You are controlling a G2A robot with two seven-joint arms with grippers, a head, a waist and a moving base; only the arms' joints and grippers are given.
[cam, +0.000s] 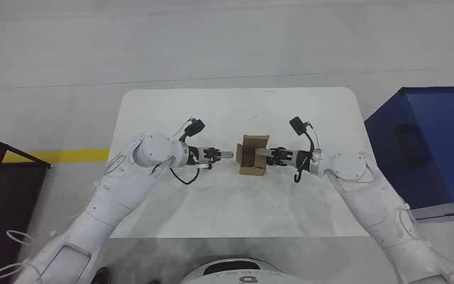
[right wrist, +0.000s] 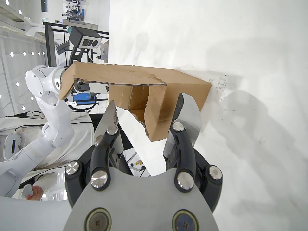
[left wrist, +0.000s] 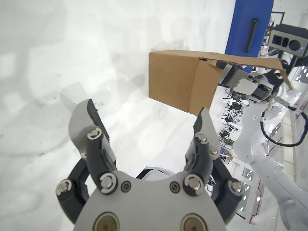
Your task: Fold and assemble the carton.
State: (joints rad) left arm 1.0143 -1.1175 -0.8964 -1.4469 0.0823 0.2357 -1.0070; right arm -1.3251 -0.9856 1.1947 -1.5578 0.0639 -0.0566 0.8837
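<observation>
Carton [cam: 252, 155] sits about the middle of the table [cam: 312, 206], between the two arms, a small brown cardboard box with its flaps not yet closed. It looks light and thin-walled: stiff along the panels, weak at the creases, likely to slide on the smooth top if pushed from one side only. The best hold is probably a flap near its fold line, with the other arm bracing the opposite wall.

The left jaws are spread and holding nothing, just beside the carton's plain closed wall [left wrist: 178, 82] and apart from it. The right jaws are also spread, one on each side of a short side flap [right wrist: 156, 118], not visibly pinching it.

The right wrist view shows the hollow inside and a long flap [right wrist: 103, 73] with a bent tip reaching out over the opening. The left wrist view shows the gap between those jaws and the wall. The top view shows the carton's place on the table.
</observation>
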